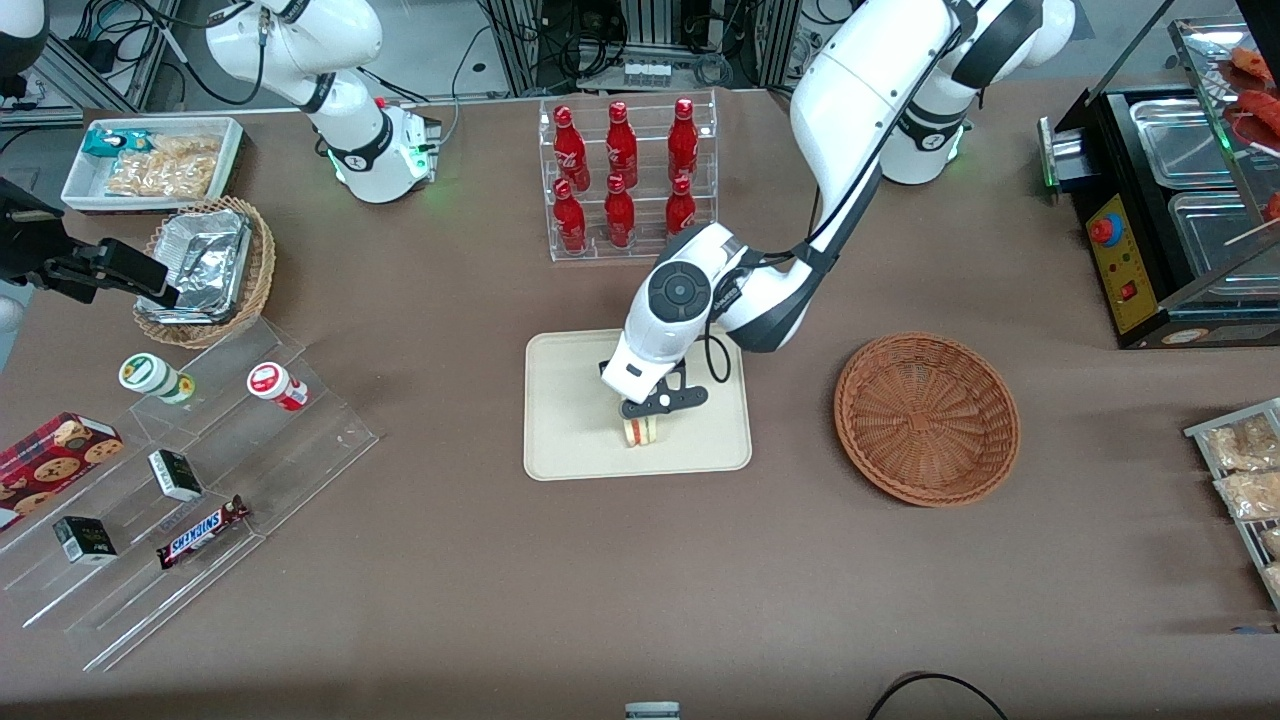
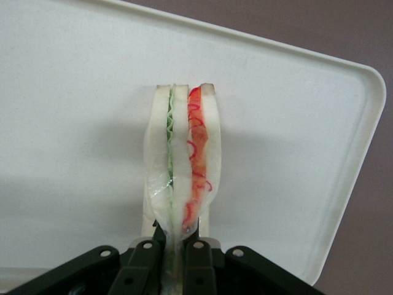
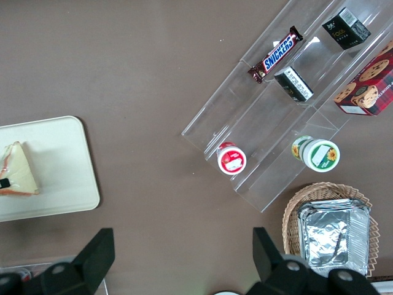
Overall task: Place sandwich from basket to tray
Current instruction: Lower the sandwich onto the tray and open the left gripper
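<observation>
The sandwich (image 1: 641, 431) stands on edge on the cream tray (image 1: 570, 440), in the part of the tray nearest the front camera. My gripper (image 1: 645, 415) is straight above it and shut on the sandwich. In the left wrist view the black fingers (image 2: 199, 264) pinch the wedge (image 2: 181, 160), whose green and red layers point away over the tray (image 2: 73, 92). The reddish-brown basket (image 1: 927, 418) sits beside the tray, toward the working arm's end, with nothing in it. The right wrist view shows the sandwich (image 3: 18, 169) on the tray (image 3: 61, 178).
A rack of red bottles (image 1: 625, 180) stands farther from the front camera than the tray. Toward the parked arm's end are a clear stepped shelf with snacks (image 1: 190, 480), a tan basket holding foil (image 1: 205, 270) and a white bin (image 1: 150, 160). A black warmer (image 1: 1170, 220) stands at the working arm's end.
</observation>
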### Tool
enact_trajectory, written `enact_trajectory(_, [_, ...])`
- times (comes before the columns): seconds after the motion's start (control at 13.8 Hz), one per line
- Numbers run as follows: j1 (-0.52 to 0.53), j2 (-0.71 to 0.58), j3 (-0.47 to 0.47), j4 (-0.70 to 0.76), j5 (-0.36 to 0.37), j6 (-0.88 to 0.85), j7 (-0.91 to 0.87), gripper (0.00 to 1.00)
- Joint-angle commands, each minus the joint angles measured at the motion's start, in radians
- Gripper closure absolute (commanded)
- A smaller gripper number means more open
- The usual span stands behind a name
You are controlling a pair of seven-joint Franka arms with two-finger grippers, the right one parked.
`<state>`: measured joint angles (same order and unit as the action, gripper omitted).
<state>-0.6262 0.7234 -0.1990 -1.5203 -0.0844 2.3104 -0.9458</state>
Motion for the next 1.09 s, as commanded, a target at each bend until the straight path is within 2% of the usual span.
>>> enact_trajectory(0.0, [-0.017, 0.033, 0.007, 0.042, -0.014, -0.002, -0.019, 0.79])
enact_trajectory(0.07, [-0.017, 0.033, 0.007, 0.042, -0.017, -0.002, -0.019, 0.69])
enact_trajectory(0.14, [-0.017, 0.033, 0.007, 0.043, -0.018, -0.002, -0.019, 0.29])
enact_trajectory(0.22, [-0.017, 0.028, 0.007, 0.042, -0.020, -0.003, -0.022, 0.00])
enact_trajectory(0.51, [-0.012, -0.042, 0.010, 0.074, -0.029, -0.118, -0.030, 0.00])
enact_trajectory(1.01, [-0.006, -0.212, 0.047, 0.071, 0.081, -0.377, -0.016, 0.00])
